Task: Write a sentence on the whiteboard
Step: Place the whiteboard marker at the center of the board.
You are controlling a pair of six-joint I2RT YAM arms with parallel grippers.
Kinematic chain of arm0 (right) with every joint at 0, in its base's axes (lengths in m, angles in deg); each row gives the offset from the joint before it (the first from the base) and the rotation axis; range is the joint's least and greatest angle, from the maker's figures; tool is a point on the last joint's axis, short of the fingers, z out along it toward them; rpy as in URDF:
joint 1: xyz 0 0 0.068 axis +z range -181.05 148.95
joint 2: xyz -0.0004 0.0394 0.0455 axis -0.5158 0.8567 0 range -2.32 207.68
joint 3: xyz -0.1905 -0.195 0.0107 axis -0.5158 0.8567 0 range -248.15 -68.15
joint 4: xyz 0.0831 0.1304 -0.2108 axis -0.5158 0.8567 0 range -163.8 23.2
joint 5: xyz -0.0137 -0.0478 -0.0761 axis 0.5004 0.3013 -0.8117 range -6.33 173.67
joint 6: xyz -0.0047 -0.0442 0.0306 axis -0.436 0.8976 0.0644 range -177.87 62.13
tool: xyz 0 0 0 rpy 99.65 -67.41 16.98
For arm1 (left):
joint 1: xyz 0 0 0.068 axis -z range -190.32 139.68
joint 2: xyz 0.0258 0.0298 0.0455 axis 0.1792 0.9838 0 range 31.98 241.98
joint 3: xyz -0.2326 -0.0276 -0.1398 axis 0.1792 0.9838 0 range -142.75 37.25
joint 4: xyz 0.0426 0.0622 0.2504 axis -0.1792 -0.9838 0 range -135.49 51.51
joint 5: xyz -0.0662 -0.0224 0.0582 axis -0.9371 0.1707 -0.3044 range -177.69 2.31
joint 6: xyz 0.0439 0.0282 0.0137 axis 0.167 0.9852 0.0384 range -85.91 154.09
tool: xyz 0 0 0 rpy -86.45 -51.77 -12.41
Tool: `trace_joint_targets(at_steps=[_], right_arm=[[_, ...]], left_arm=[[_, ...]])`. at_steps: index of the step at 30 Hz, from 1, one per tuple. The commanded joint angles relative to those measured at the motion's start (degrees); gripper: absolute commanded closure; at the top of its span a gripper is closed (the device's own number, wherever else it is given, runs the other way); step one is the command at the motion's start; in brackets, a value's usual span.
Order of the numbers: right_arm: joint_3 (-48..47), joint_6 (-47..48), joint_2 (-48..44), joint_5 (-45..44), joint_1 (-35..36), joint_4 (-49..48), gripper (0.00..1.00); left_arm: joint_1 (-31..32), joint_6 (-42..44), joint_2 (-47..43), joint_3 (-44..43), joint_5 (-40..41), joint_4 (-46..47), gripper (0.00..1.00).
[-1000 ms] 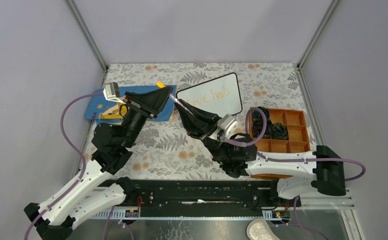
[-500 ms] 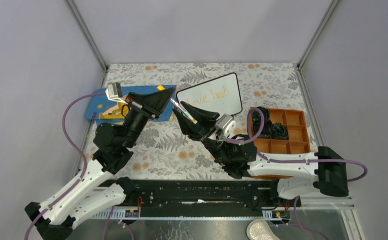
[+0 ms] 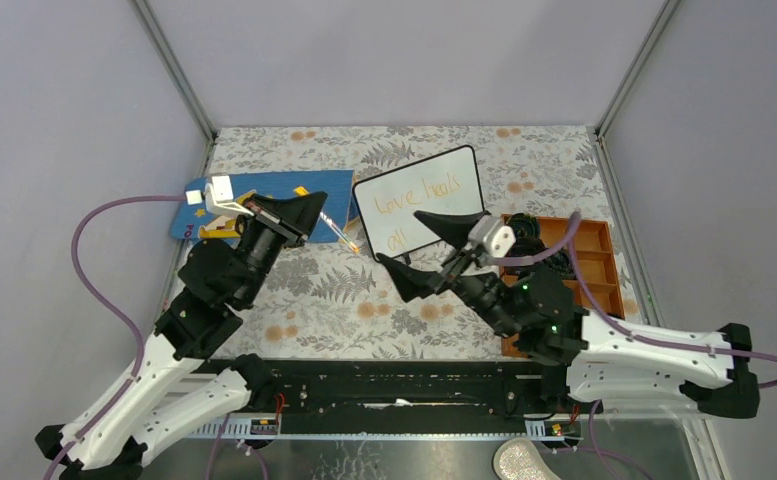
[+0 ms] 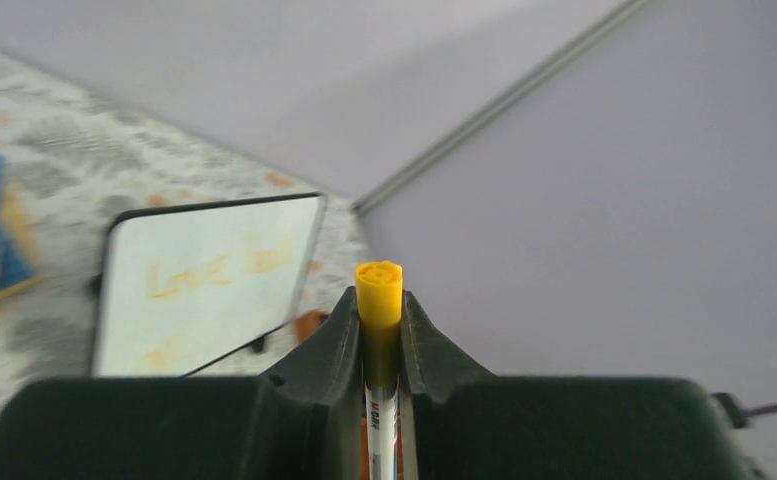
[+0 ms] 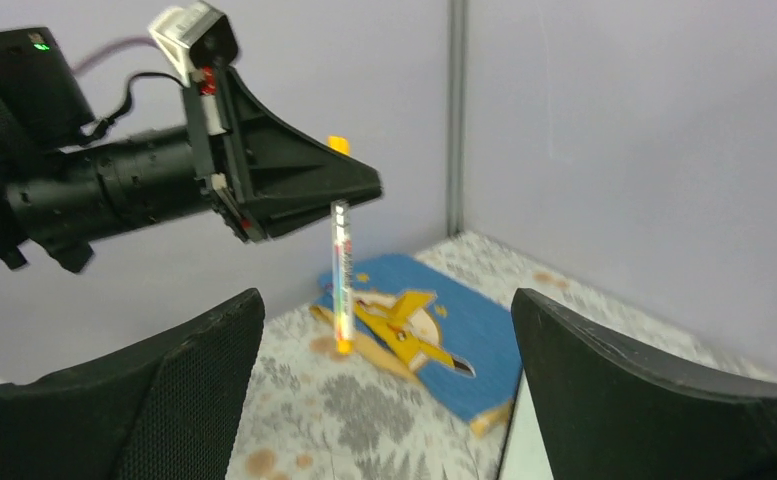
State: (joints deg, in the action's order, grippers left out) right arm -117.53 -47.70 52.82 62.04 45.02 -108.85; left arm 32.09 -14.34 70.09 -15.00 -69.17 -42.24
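Note:
The whiteboard (image 3: 434,205) stands on the floral table, tilted, with the orange sentence (image 3: 419,192) reading "Love heals" and "all" below it. It shows blurred in the left wrist view, where the whiteboard (image 4: 204,285) lies ahead to the left. My left gripper (image 3: 316,204) is shut on an orange-capped marker (image 3: 340,233), held in the air just left of the board. The marker's yellow end (image 4: 379,292) sticks out between the fingers. My right gripper (image 3: 428,250) hangs open and empty in front of the board, facing the marker (image 5: 341,270).
A blue mat with a yellow plane (image 3: 316,190) lies left of the board, under the left gripper. An orange compartment tray (image 3: 589,262) holding dark items sits at the right, partly behind the right arm. Grey walls enclose the table.
The right gripper let go of the marker, opened wide and drew back to the right. The left gripper closed on the marker and pulled it left. The word "all" now shows.

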Motion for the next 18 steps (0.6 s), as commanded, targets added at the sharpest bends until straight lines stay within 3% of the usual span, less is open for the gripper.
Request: trace_joint_targets(at_steps=[1, 6, 18], right_arm=[[5.43, -4.68, -7.65, -11.77, -0.05, 12.39, 0.00], [9.81, -7.19, -12.18, -23.35, -0.13, 17.63, 0.00], [12.01, -14.40, -8.47, -27.56, -0.13, 23.40, 0.00]], left_arm=[[0.18, 9.23, 1.21, -0.36, 8.12, -14.82, 1.00], [0.21, 12.19, 7.75, 0.86, 5.69, -18.51, 1.00], [-2.98, 13.55, 27.04, -2.29, -2.10, -23.15, 1.00]])
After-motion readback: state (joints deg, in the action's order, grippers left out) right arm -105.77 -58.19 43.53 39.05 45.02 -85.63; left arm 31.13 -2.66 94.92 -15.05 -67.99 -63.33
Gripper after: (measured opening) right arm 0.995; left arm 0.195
